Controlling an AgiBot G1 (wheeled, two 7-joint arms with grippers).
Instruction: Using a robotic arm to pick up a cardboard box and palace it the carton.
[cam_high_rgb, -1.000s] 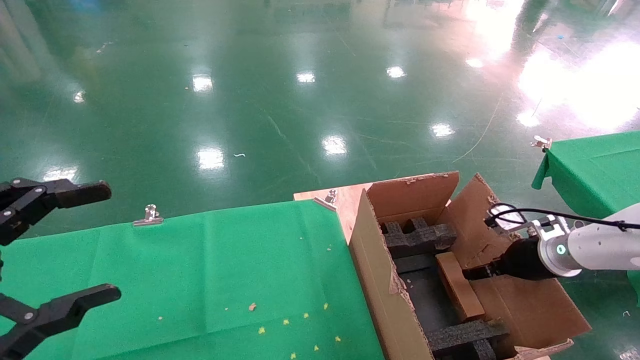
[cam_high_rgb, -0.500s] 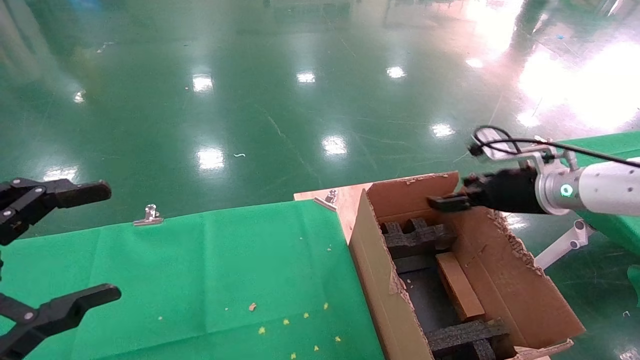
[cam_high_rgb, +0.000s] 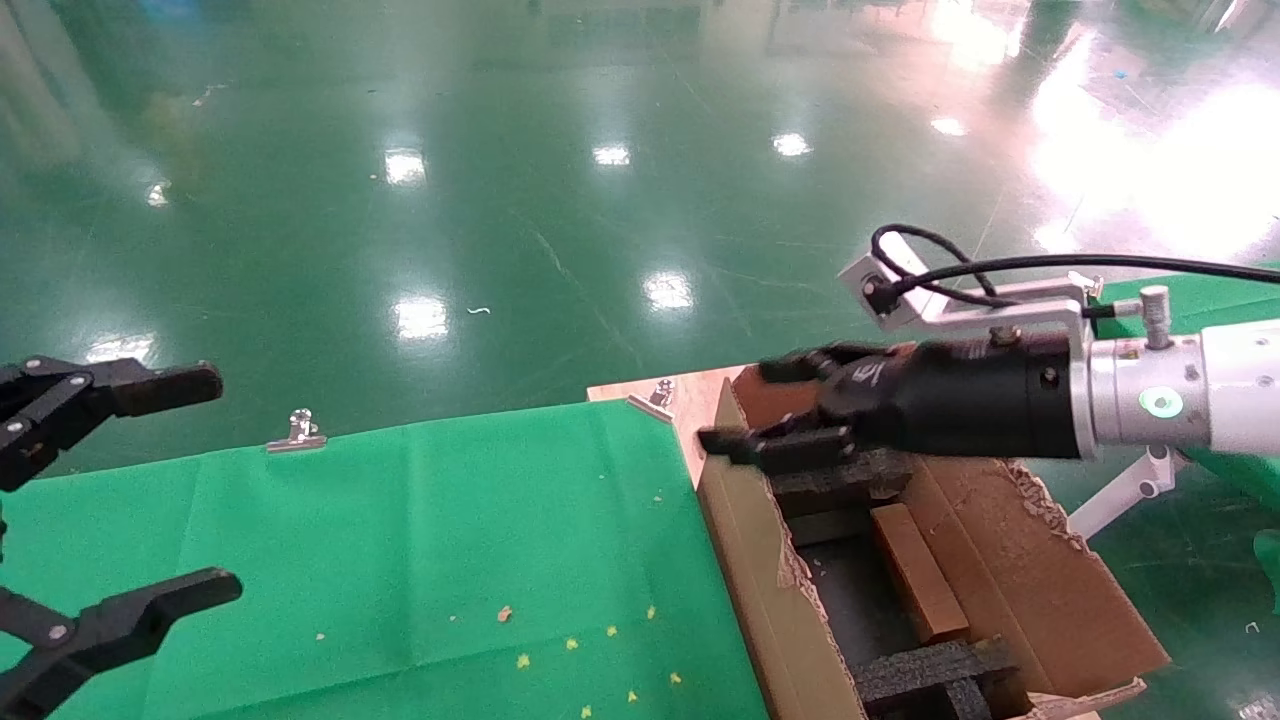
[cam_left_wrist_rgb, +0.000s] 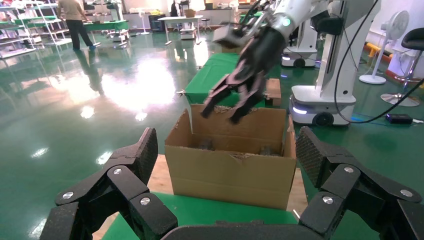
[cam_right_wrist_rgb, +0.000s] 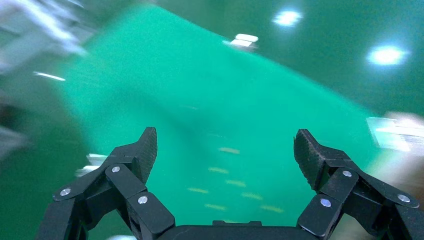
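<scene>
Brown cardboard box, one, inside one carton; both pincers apart, empty.

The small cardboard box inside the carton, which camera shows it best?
The head view: the cardboard box lies in plain sight inside the carton, between black foam inserts, below the open right hand. The left wrist view shows the carton's near outside wall and part of its inside, the wall hiding the box. The right wrist view shows green cloth, no box.

A white jointed robotic arm is seen ending in a silver collar with a green-lit ring, a black cylindrical wrist, ribbed black gripper fingers with silver screws, a silver camera block and a looped black cable.
</scene>
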